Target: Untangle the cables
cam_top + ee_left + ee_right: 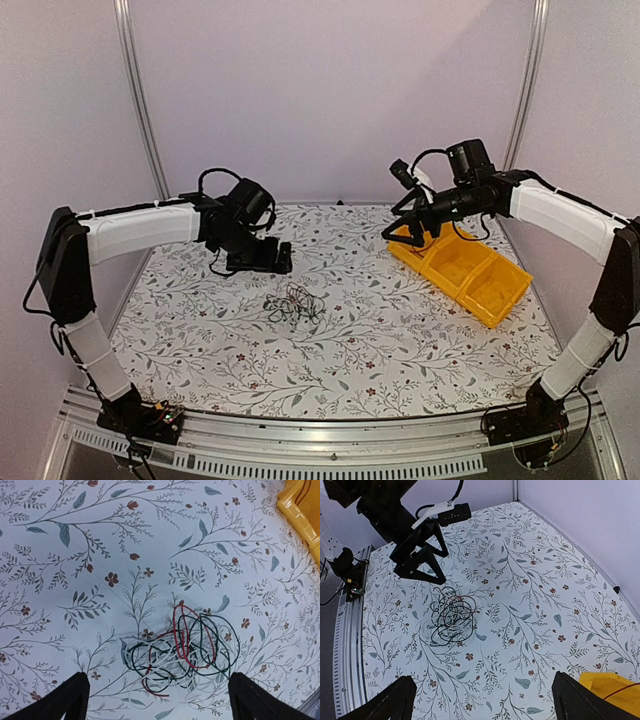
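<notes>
The table is being covered by a white cloth (pixel 380 350) printed with leafy sprigs and small red flowers, and it is being boxed in by plain pale walls (pixel 330 90) and metal posts (pixel 140 100). The cables (pixel 292 303) are being seen in a loose tangle mid-cloth, touched by nothing. The left gripper (pixel 268 262) is being held raised and pointed at them, jaws wide apart and empty. The right gripper (pixel 400 238), likewise spread and empty, is being held by the far end of the yellow bin (pixel 440 285).

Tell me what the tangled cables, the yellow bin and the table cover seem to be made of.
Cables: likely plastic-insulated wire, smooth; thin, holding springy loops. Yellow bin: probably moulded plastic, glossy, rigid dividers. Table cover: seemingly printed cloth or vinyl, matte; faint creases.
</notes>
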